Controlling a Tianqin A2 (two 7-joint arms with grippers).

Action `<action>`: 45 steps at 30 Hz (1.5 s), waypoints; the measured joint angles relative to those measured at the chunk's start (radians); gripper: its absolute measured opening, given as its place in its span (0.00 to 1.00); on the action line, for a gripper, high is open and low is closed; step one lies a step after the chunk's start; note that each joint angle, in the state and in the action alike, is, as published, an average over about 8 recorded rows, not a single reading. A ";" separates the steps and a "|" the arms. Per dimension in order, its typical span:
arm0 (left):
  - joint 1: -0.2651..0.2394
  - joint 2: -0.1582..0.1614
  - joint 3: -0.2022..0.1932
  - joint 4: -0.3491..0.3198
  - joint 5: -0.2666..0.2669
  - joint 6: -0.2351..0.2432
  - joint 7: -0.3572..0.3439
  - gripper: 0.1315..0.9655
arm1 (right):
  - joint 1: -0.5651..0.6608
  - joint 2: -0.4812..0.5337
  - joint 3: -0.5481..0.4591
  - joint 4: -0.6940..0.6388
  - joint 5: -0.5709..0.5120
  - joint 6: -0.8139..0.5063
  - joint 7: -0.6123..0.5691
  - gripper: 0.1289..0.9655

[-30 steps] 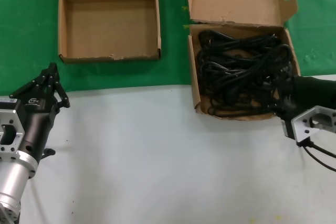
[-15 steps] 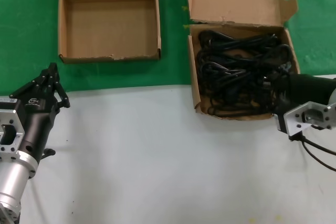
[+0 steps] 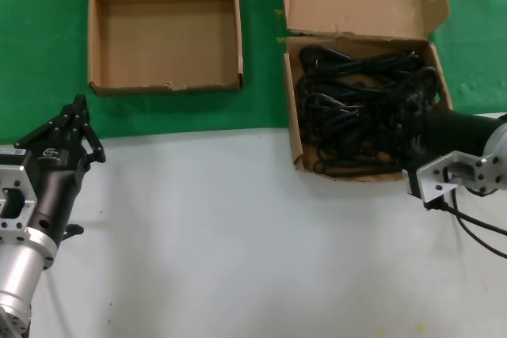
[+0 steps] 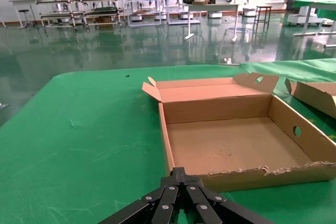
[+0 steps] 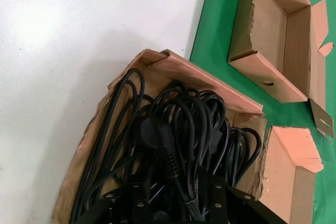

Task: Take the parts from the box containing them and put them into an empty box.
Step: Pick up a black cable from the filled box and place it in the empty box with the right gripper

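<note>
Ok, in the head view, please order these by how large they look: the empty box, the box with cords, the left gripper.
1. The box with cords, with its tall flap.
2. The empty box.
3. The left gripper, though it is nearer the camera, so its true size is unsure.

Matt brown cardboard boxes [image 3: 166, 33]; cords [image 5: 173, 129] glossy black, probably rubber; green cloth [image 4: 79, 129].

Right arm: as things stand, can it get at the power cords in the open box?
Probably yes. The right gripper is already over the near right corner of the box with the cut-out flap, whose lid is folded back, and the power cords lie uncovered directly beneath it.
</note>
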 joint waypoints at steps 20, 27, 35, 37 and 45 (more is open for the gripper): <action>0.000 0.000 0.000 0.000 0.000 0.000 0.000 0.02 | 0.011 -0.013 0.000 -0.018 0.038 0.028 -0.027 0.12; 0.000 0.000 0.000 0.000 0.000 0.000 0.000 0.02 | 0.008 0.009 0.037 0.064 0.056 0.008 0.021 0.10; 0.000 0.000 0.000 0.000 0.000 0.000 0.000 0.02 | 0.077 -0.024 0.050 0.130 0.096 -0.003 0.060 0.10; 0.000 0.000 0.000 0.000 0.000 0.000 0.000 0.02 | 0.108 -0.051 0.040 0.119 0.106 0.000 0.061 0.10; 0.000 0.000 0.000 0.000 0.000 0.000 0.000 0.02 | 0.234 -0.205 -0.030 0.010 0.128 0.027 0.047 0.10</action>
